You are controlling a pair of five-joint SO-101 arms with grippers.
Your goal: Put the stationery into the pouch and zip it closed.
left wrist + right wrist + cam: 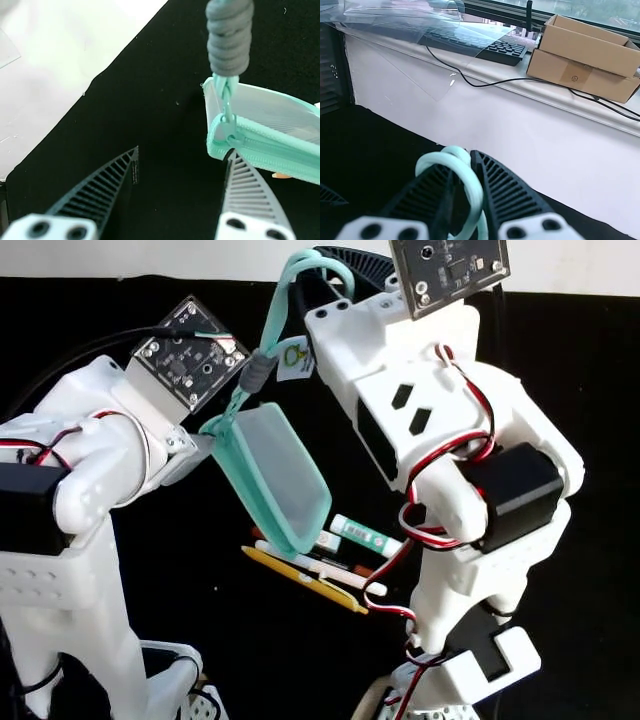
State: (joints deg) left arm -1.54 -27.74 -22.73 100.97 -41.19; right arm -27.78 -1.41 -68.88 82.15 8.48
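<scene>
A mint-green translucent pouch [280, 475] hangs tilted above the black table, held up by its mint strap [290, 300]. My right gripper [462, 165] is shut on the strap loop [470, 187], high at the back of the table [330, 270]. My left gripper [183, 151] stands open at the pouch's upper corner [260, 132], and one finger [247, 185] touches the zipper end. A grey cord stopper [229, 37] sits on the strap above the zipper pull [227, 107]. Below the pouch lie a yellow pencil [300, 578], a white pen [325, 567] and a white-green marker [365, 532], partly hidden by it.
A black cloth [560, 370] covers the table, and its far edge meets a white wall [545, 135]. A keyboard [490, 45] and a cardboard box [585, 55] sit on the ledge behind. The right arm's body [470, 490] stands close beside the stationery.
</scene>
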